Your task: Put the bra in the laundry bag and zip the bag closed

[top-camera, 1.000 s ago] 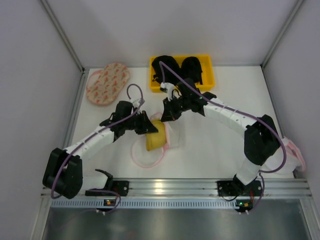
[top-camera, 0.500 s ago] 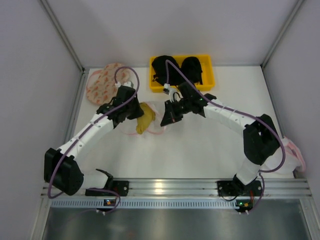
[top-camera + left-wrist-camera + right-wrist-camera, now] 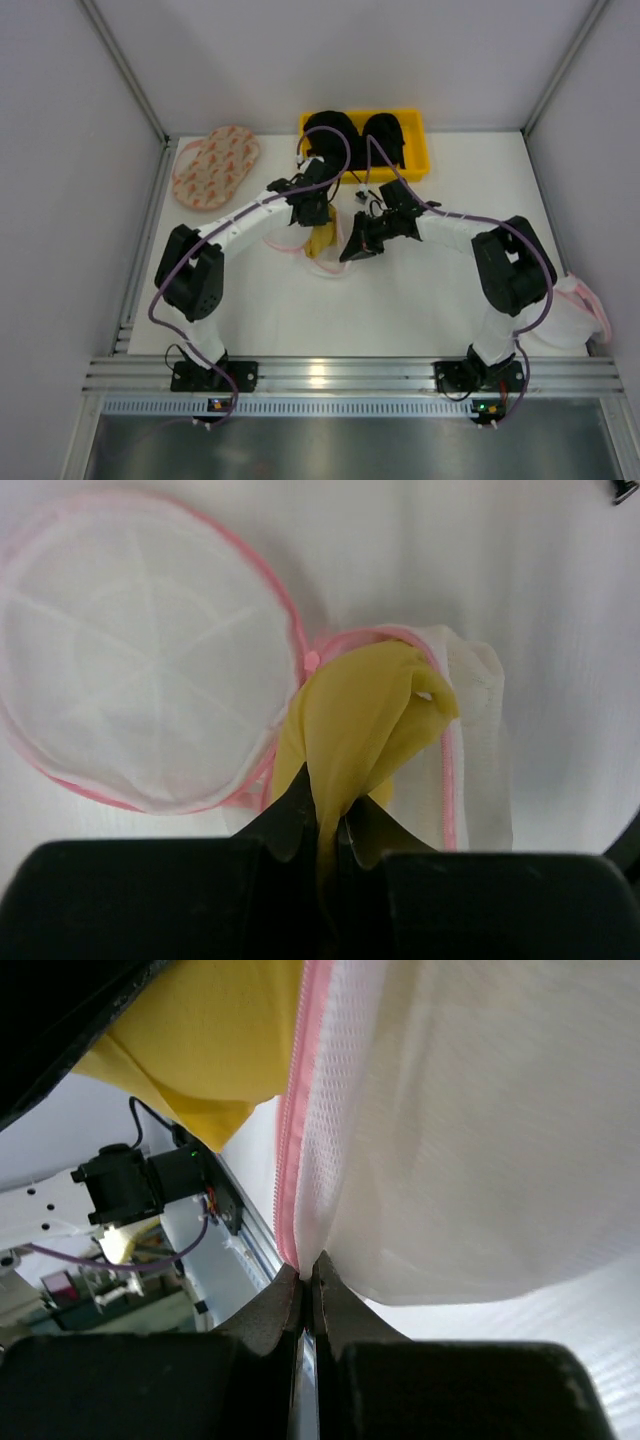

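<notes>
The left pincer point(image 3: 325, 815) is closed on a fold of the bra point(image 3: 372, 705). The bra hangs from it at the open mouth of the laundry bag point(image 3: 478, 730), near the middle of the table point(image 3: 430, 300). The right pincer point(image 3: 308, 1272) is clamped narrow on the bag's pink zip rim and holds one edge of the mouth raised. The bag's round flap lies flat beside the mouth.

How much of the bra sits inside the mesh is hard to tell from overhead. Most of it appears to be above the rim.

Step in hand: insertion.
1. Hold the rim up and away with the right pincer so the mouth is wide.
2. Lower the bra straight into the mouth.
3. Release only when cups and straps lie below the pink rim. A strap left across the zip would likely jam closing.
</notes>
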`<state>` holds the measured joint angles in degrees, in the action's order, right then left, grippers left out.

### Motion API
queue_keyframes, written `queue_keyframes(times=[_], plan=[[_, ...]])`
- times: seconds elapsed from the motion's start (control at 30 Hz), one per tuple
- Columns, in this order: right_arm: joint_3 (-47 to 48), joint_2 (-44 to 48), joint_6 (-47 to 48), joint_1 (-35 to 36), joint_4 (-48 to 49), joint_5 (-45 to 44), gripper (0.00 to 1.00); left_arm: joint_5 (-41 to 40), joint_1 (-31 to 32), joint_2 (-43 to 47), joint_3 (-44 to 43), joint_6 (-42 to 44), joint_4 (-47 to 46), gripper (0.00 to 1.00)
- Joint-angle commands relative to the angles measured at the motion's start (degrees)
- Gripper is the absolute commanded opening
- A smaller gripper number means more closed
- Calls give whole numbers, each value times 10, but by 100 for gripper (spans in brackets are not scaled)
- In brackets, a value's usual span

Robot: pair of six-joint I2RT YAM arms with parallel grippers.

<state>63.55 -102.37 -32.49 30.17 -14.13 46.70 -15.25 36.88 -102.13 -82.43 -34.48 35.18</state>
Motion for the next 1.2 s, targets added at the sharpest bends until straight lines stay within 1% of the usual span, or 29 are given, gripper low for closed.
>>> queue_keyframes(times=[0.0,0.03,0.13,0.2,0.3,0.33,0.37,0.43,0.47,0.5,0.57,0.6,0.67,0.7,0.77,0.8,0.83,0.9,0.93,0.97,1.0,1.03,1.07,1.1,1.13,1.17], plan=[[-35,37,-38,-32,64,-6,0,31,6,-46,-32,-62,9,0],[-43,42,-40,-40,64,-12,0,56,6,-70,-36,-82,9,0],[-71,57,-41,-68,65,-28,0,61,19,-118,-68,-96,10,0],[-88,64,-38,-81,67,-28,0,73,27,-139,-103,-100,9,0],[-100,68,-32,-86,66,-38,0,85,42,-161,-128,-94,9,1],[-103,69,-31,-87,67,-43,0,87,49,-160,-134,-89,9,6],[-105,71,-32,-89,68,-44,0,87,50,-157,-134,-85,9,16],[-104,77,-32,-96,72,-45,0,86,52,-136,-116,-72,9,29],[-100,81,-31,-100,71,-47,0,91,52,-128,-108,-66,9,39],[-98,82,-28,-104,69,-49,0,91,52,-106,-100,-54,10,43],[-86,88,-9,-107,54,-63,0,101,52,-80,-67,-43,9,46],[-84,89,-3,-108,50,-68,0,112,52,-55,-56,-36,9,55],[-77,89,9,-110,46,-78,0,127,52,-32,-30,-25,9,68],[-75,89,13,-112,45,-81,0,134,52,-11,-24,-13,9,78],[-68,88,30,-112,40,-86,0,146,49,13,-9,-3,-3,82],[-67,89,33,-111,38,-87,0,150,45,37,9,2,-11,82],[-66,88,37,-111,38,-87,0,191,35,46,18,6,-23,83],[-64,85,40,-111,38,-86,0,210,24,70,34,19,-50,82],[-63,85,42,-112,38,-86,0,243,10,76,40,18,-62,79],[-63,85,44,-112,40,-86,0,259,-2,81,46,18,-74,76],[-62,85,45,-112,42,-86,0,277,-13,89,65,11,-105,73],[-61,84,47,-112,44,-84,0,291,-36,92,77,4,-123,60],[-58,84,49,-112,43,-84,0,327,-48,94,93,-8,-148,53],[-56,83,52,-112,42,-84,0,339,-67,93,106,-12,-186,46],[-54,83,54,-112,41,-82,0,344,-73,90,125,-17,-208,40],[-52,85,55,-112,39,-82,0,355,-78,85,130,-28,-229,29]])
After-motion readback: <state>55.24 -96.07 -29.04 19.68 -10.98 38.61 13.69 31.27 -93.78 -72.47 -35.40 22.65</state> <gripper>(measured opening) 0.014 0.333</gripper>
